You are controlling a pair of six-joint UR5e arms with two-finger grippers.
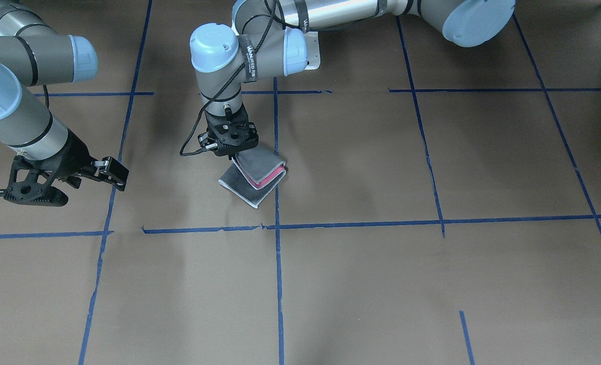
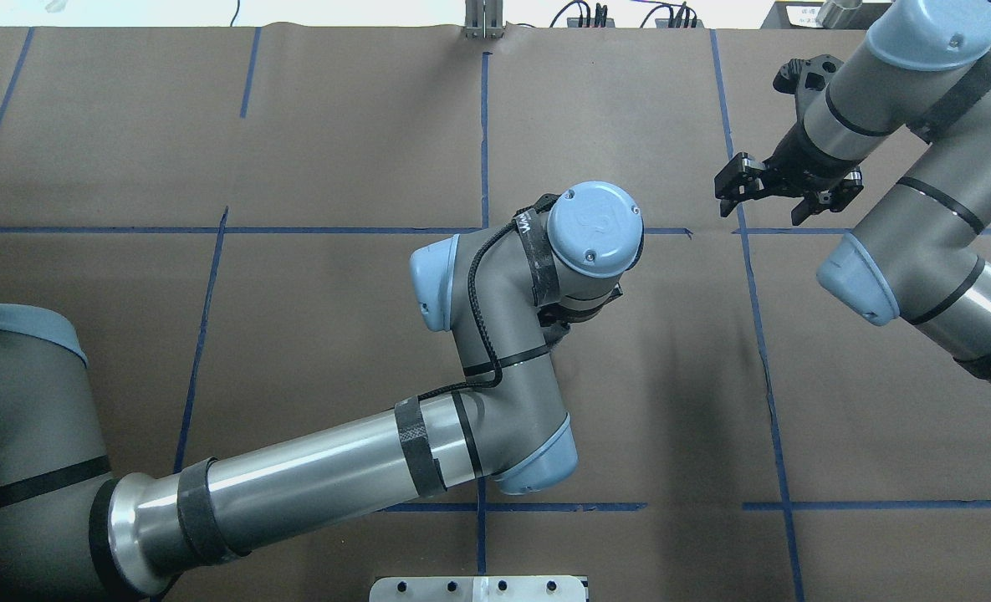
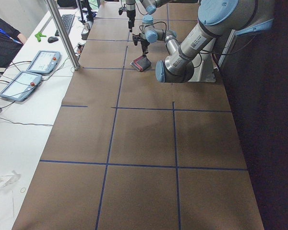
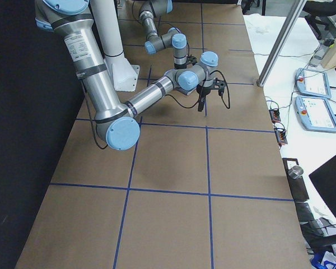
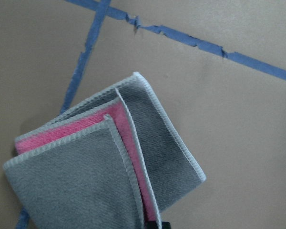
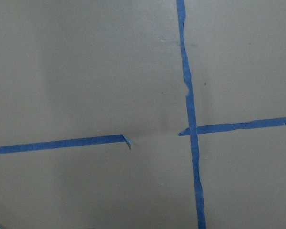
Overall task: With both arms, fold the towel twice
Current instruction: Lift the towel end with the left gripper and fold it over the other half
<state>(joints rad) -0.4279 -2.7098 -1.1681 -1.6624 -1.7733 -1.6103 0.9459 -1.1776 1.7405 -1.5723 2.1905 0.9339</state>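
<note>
Towel is lying quartered on the brown paper table, grey outside with a pink-red strip peeking between the layers, just beside a blue tape line. We are pinching its robot-side corner with our left gripper. Our right gripper is hanging well apart over bare paper, jaws spread wide, holding nothing. We are judging both folds as made, though the top layer is sitting skewed and puffed. To finish well, we are advising a gentle press along the fold, then a straight lift clear so no layer drags.
</note>
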